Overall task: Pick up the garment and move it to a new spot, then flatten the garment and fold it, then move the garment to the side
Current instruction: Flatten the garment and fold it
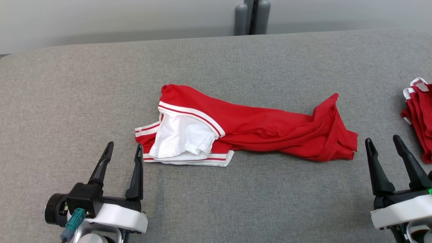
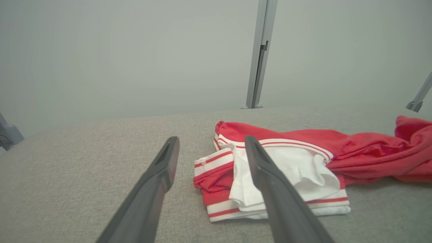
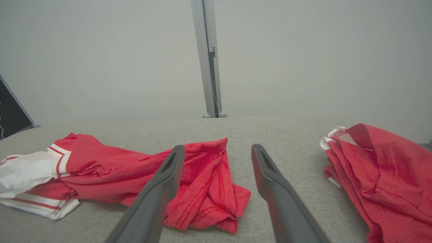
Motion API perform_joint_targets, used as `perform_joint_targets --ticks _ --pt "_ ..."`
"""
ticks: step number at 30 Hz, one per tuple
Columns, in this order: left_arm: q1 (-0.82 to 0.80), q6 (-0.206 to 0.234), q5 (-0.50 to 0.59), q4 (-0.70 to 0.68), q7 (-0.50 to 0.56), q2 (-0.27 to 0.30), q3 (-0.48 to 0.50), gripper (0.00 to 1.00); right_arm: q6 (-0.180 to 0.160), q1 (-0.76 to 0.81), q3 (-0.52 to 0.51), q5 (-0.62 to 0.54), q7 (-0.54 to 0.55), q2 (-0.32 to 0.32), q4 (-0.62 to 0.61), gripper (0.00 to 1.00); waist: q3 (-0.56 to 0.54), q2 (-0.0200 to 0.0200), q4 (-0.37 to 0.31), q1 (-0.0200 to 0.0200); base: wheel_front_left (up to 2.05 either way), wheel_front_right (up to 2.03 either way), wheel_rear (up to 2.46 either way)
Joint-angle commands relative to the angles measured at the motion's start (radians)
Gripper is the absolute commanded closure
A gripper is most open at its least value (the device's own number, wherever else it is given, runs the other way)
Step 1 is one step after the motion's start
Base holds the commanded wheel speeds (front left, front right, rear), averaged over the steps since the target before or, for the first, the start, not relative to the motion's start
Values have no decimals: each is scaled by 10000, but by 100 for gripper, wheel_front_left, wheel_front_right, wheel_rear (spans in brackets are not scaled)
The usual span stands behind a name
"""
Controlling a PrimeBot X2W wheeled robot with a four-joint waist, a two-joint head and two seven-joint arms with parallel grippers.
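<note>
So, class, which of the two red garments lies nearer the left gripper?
The long red garment in the middle, white-trimmed end toward the left gripper; the other garment sits bunched at the far right.

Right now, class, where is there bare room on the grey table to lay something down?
Free: the table left of the crumpled garment, and the strip behind it. Crowded: the right, between it and the second red garment.

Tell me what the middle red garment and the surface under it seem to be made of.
The red garment looks like matte knit jersey: it drapes in folds, with stitched hems. The grey surface is probably woven upholstery fabric, matte: a flecked weave shows.
</note>
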Motion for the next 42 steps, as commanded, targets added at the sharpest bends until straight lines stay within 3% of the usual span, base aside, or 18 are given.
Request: perform_joint_targets --ticks 1,10,20,27,29,42 --pt "17 40 -51 -38 8 29 9 0 2 157 -81 -49 33 -2 -55 0 -23 -1 0 0 0 0 0" --pt "8 98 -115 -114 64 64 -63 0 2 163 -108 -27 82 65 -219 0 -36 -1 -27 0 0 0 0" --pt "-1005 -624 -514 668 1683 264 -521 0 2 -65 99 23 17 160 -158 0 342 -1 -230 0 0 0 0" --pt "-1340 -860 -863 1352 2342 260 -624 0 2 -184 198 134 -134 239 54 0 536 -1 -410 0 0 0 0" --pt "-1390 -895 -892 1398 2350 270 -655 100 2 -217 190 166 -173 239 114 0 594 -1 -408 0 0 0 0" --pt "-1633 -828 -823 1351 2000 320 -693 100 4 -1371 640 817 -188 -283 1031 0 1035 -1 -202 0 0 0 0"
